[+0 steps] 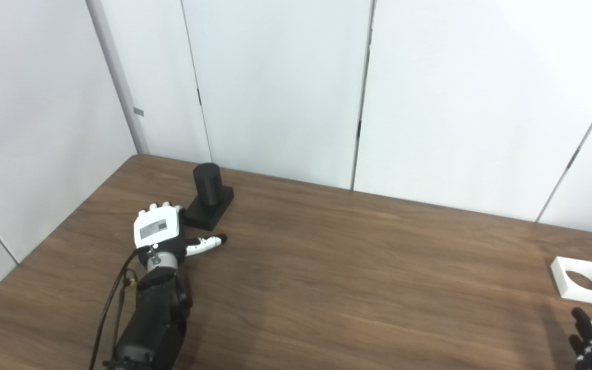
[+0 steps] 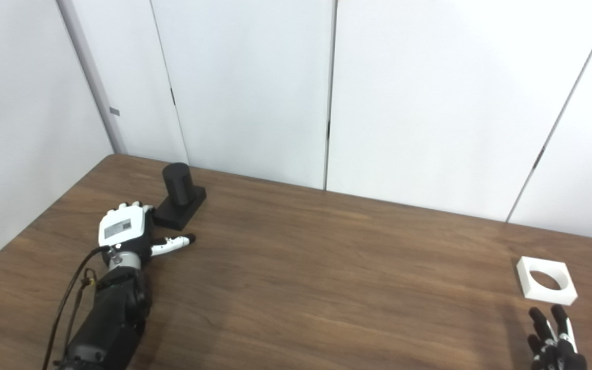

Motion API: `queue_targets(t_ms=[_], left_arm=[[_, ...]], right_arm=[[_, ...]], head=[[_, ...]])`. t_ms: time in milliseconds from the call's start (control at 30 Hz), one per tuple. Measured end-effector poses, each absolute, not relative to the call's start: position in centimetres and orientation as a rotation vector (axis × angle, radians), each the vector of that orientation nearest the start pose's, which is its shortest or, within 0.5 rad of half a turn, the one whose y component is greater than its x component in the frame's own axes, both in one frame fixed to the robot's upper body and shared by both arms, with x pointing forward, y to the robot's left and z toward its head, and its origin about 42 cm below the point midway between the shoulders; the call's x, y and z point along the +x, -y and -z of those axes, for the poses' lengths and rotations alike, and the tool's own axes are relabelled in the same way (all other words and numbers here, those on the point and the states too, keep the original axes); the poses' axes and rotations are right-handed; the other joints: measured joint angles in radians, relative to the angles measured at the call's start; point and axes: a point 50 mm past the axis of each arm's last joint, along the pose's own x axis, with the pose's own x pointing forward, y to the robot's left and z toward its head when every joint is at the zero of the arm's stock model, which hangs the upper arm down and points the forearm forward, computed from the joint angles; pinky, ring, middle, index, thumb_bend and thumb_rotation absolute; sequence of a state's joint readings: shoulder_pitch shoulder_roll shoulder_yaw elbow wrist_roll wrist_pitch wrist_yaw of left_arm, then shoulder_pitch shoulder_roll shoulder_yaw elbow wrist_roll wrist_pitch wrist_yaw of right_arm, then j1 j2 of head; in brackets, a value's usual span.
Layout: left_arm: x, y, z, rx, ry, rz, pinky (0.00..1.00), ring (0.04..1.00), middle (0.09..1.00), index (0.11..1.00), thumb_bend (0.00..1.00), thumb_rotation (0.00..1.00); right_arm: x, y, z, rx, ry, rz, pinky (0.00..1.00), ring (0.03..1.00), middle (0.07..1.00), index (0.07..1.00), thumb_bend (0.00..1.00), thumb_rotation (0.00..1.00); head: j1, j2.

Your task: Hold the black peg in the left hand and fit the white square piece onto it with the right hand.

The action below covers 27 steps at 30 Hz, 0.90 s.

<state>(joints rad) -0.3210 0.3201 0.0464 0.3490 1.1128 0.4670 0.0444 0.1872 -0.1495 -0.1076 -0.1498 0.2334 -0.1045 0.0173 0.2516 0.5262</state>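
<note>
Left hand spread, empty — peg just to the right of its fingers, upright on its base, not yet gripped. Fingers should be wrapped round the base, cylinder left exposed. Right hand spread, empty; square just ahead of it. Label on left hand's back unreadable.
</note>
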Motion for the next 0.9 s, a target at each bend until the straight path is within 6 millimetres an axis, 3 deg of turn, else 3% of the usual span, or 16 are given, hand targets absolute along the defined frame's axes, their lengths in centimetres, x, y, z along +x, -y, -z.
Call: queue_targets(t_ms=[700, 900], left_arm=[[41.2, -36.2, -11.8, 1.45, -0.419, -0.47, 1.0, 0.927, 0.88, 0.788, 0.9, 0.76], [41.7, -36.1, -11.8, 1.448, -0.41, -0.482, 1.0, 0.919, 0.87, 0.769, 0.85, 0.7]], right_arm=[[21.8, 29.5, -10.7, 0.05, 0.095, 0.117, 1.0, 1.0, 0.932, 1.0, 0.64, 0.99], [21.8, 29.5, -10.7, 0.05, 0.095, 0.117, 1.0, 1.0, 0.938, 1.0, 0.63, 0.98]], head=[[-0.009, 0.006], [-0.011, 0.008]])
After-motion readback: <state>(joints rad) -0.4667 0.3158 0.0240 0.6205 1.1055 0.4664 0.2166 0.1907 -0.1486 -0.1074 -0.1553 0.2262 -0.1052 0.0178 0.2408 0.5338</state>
